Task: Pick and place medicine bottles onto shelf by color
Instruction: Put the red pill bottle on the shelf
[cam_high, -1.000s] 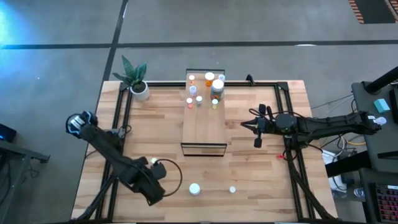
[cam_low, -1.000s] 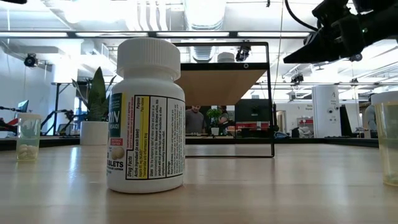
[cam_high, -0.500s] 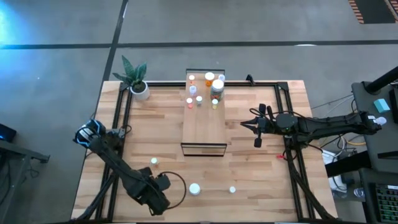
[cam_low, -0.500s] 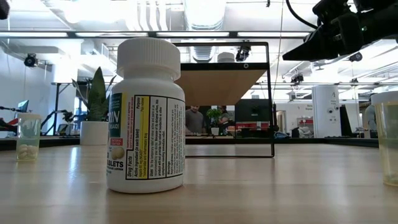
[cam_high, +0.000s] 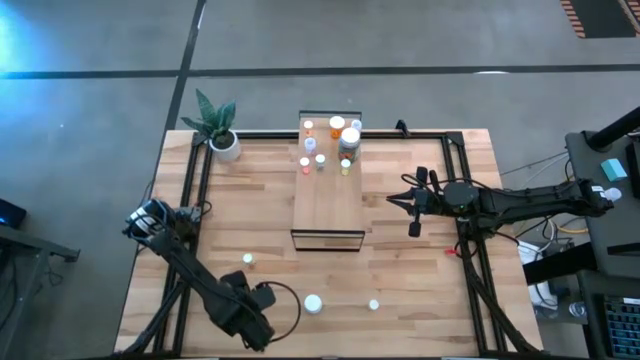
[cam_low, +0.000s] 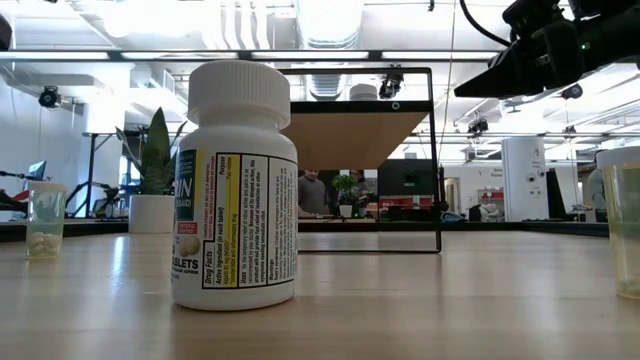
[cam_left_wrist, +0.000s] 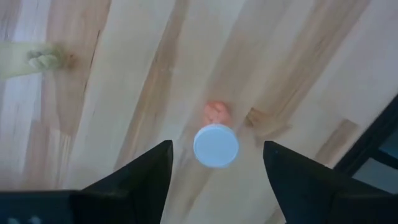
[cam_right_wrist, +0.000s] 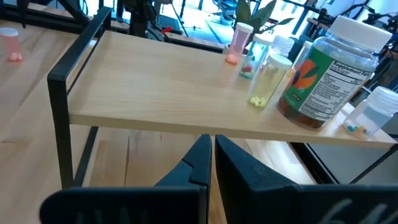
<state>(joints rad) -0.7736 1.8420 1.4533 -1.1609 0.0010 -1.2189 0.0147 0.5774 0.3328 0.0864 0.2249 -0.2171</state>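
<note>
Since half a second ago the left gripper (cam_high: 262, 296) has edged slightly toward the table's near edge, its fingers spread wide above a small clear bottle (cam_left_wrist: 216, 145) that stands upright, white cap up, long axis vertical. The right gripper (cam_high: 413, 214) waits beside the shelf (cam_high: 328, 195) with fingers pressed together, empty, while most bottles stand at the shelf's far end
</note>
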